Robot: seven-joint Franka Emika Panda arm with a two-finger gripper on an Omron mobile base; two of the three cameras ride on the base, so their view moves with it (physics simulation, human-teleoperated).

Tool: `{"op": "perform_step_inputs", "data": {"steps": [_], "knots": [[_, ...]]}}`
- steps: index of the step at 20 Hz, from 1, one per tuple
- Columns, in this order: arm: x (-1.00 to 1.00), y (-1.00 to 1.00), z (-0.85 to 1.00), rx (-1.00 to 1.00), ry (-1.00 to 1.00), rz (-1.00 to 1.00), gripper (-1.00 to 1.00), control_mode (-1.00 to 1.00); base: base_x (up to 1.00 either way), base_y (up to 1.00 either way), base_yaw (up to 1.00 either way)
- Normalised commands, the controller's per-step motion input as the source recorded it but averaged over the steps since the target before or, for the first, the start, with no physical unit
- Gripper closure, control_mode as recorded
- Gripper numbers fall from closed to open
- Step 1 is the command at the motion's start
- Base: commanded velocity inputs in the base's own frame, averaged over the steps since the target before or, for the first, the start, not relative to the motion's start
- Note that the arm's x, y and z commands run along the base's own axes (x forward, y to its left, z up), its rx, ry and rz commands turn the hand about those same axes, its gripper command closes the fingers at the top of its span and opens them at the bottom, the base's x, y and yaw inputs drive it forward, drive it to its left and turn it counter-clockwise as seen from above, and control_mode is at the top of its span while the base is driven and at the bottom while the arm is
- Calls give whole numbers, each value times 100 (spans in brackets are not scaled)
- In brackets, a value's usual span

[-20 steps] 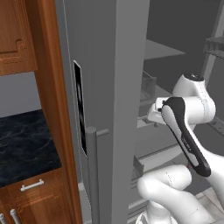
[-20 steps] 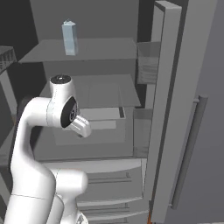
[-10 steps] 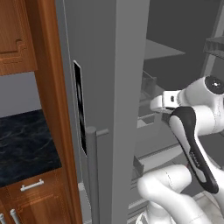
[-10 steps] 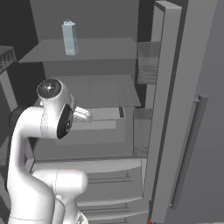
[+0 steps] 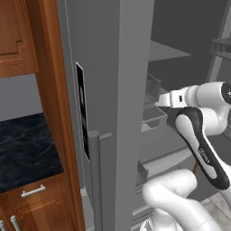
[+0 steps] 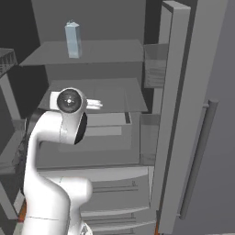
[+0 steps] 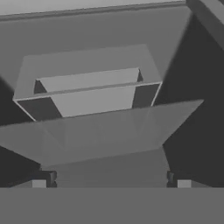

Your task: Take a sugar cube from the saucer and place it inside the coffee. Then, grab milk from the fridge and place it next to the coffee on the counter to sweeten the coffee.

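Up on the left part of the tall grey fridge's (image 6: 183, 114) top inner shelf, near its front edge, the pale blue-white gabled milk carton (image 6: 73, 40) stands upright. Lower down, the white arm's two-finger gripper (image 6: 97, 104) reaches over a middle shelf, fingers seemingly spread wide and pinching nothing, well apart from the carton.

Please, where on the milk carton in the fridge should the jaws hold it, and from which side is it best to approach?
Probably grip the milk around the middle of its straight body, below the gabled top. It stands upright near the front edge of the upper shelf, with the open front of the fridge facing the robot. So come level from the front, jaws closing on its two flat side faces. The gripper is open, well below that shelf.
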Motion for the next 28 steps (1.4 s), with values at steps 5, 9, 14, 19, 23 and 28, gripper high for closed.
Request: {"op": "perform_step_inputs", "data": {"steps": [5,9,14,19,23,28], "knots": [[35,19,57,-19,0,1,-100,-100,0,0,0],[26,18,76,-16,0,0,-100,-100,0,0,0],[24,6,67,-10,0,0,-100,-100,0,0,0],[10,0,19,0,-9,0,-100,-100,0,0,0],[8,0,0,0,-24,0,-100,-100,0,0,0],[28,0,12,5,-16,0,-100,-100,0,0,0]]}}
